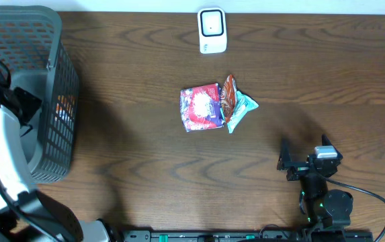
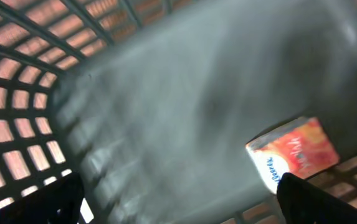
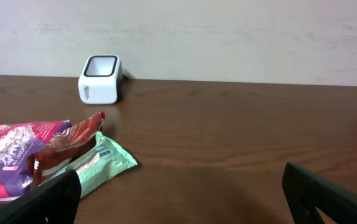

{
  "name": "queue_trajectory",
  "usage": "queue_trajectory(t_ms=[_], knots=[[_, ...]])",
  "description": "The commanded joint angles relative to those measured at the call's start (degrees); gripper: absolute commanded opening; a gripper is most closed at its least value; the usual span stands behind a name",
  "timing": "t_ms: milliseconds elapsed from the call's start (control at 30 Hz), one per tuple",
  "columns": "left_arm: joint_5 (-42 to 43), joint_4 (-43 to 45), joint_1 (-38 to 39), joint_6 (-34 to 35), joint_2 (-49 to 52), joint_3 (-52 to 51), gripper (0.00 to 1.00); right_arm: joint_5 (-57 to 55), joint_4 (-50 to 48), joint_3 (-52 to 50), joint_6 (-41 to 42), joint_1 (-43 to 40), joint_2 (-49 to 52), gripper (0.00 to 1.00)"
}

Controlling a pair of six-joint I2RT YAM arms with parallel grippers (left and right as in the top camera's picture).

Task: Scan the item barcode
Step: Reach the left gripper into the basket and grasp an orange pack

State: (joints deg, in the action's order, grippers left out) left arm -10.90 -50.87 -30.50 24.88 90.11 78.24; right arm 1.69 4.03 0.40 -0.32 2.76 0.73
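Packets, three, are being kept in a loose heap at mid-table: pink-red packet (image 1: 201,107), brown-red packet (image 1: 228,95) beside it, mint-green packet (image 1: 241,109) touching the latter. White scanner (image 1: 212,30) is being kept at the far edge, well apart. Orange-and-white box (image 2: 293,154) is being kept flat inside the grey basket (image 1: 58,101). Left gripper (image 2: 181,202) is being held inside the basket, jaws spread, empty. Right gripper (image 3: 181,196) is being held low over the table, facing the far edge, jaws spread, empty. Lettering on the box is being lost to blur.
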Motion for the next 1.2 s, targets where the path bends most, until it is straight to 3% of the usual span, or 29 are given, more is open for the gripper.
queue_trajectory(t_ms=[0,167,567,733,933,1167], knots=[[7.7,-0.1,-2.0,-3.1,2.4,-0.3,0.98,0.3,0.2,0.0,-0.4,-0.1,-0.1,0.99],[17.1,0.2,-5.1,-6.4,5.2,-0.3,0.98,0.3,0.2,0.0,-0.4,-0.1,-0.1,0.99],[18.7,2.5,-5.7,-7.2,7.2,-0.5,0.98,0.3,0.2,0.0,-0.4,-0.1,-0.1,0.99],[27.5,7.6,-5.7,-13.9,8.7,-0.5,0.93,0.3,0.2,0.0,-0.4,-0.1,-0.1,0.99],[28.1,12.4,-5.5,-14.4,12.8,-0.5,0.93,0.3,0.2,0.0,-0.4,-0.1,-0.1,0.99],[32.4,14.6,-4.0,-21.1,18.6,-0.5,0.88,0.3,0.2,0.0,-0.4,-0.1,-0.1,0.99]])
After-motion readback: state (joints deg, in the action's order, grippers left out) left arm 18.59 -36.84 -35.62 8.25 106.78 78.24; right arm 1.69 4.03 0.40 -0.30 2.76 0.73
